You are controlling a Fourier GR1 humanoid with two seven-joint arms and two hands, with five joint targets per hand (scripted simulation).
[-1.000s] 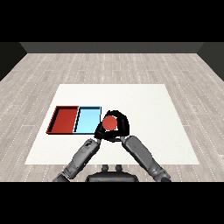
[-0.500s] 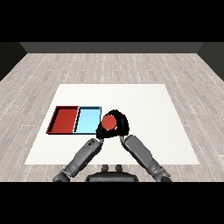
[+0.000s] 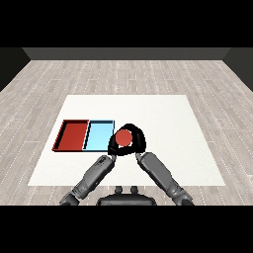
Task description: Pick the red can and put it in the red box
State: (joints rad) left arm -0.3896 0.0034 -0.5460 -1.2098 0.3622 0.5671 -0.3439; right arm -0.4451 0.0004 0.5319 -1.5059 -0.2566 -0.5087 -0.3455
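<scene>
The right hand was curled round the red can at the frame's centre, over the blue tray's right edge. The left hand couldn't be read (mostly hidden). Released there, the can would miss the red tray farther left on the counter.

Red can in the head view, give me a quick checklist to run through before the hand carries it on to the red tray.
1. Round red can held: ok, the black right hand curls round it.
2. Can over the flat red tray: not ok, it sits at the right edge of the flat light blue tray, which lies between can and red tray.
3. Red tray free to receive it: ok, nothing shows inside.
4. Left hand out of the path: cannot tell, it sits close beside the can and is mostly hidden.
5. Can clear of the white table: cannot tell from this view.
</scene>
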